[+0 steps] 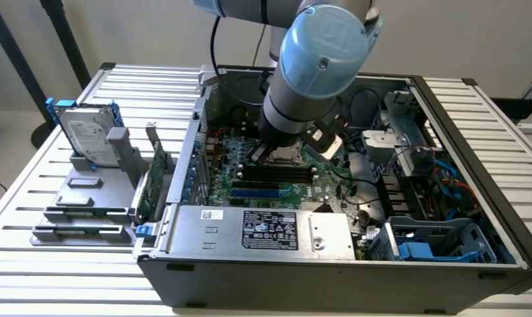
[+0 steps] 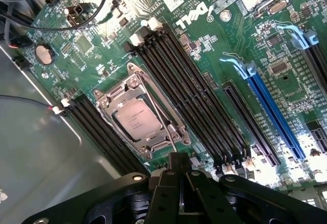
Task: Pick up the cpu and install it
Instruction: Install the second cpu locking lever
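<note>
nearest the wrist camera, the claw is clenched, its dark fingers pressed together with nothing between them. just beyond the fingertips lies the cpu, flat in its socket on the motherboard, shiny top up, framed by the metal retention bracket. so the chip sits close ahead of the claw tip, a little off to one side of the finger line and apart from it. the chip is square, with no long axis to speak of; its edges run parallel to the black memory slots that flank the socket on both sides. a thin wire lever crosses the socket's edge on the side nearest the claw.

farther out, in the exterior view, the arm reaches down into the open computer case, with the claw low over the board's middle. well apart, on the counter at the exterior view's left, a hard drive stands in a grey holder.
</note>
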{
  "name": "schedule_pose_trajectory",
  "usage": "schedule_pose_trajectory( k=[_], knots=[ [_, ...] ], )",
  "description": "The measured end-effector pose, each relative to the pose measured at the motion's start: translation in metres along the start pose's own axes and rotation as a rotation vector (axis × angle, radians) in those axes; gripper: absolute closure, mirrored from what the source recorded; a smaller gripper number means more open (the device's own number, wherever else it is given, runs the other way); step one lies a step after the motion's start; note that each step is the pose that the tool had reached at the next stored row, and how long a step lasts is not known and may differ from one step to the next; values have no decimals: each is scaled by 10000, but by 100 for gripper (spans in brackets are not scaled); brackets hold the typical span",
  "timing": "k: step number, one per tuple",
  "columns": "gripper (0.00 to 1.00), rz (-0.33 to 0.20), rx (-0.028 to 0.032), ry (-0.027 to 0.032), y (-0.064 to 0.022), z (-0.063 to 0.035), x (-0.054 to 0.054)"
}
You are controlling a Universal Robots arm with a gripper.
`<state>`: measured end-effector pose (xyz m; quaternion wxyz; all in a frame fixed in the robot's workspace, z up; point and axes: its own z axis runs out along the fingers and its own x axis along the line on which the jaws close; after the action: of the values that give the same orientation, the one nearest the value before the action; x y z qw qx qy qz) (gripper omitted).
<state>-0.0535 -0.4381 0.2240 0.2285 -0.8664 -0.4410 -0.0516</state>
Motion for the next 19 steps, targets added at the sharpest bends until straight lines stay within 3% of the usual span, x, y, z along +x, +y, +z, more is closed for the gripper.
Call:
schedule_pose_trajectory(
  k=[7,14,19],
  knots=[
    [89,50,-163,-196,-12,100,-13],
    [89,70,-264,-325,-16,199,-52],
    [89,79,-302,-372,-36,253,-64]
  ],
)
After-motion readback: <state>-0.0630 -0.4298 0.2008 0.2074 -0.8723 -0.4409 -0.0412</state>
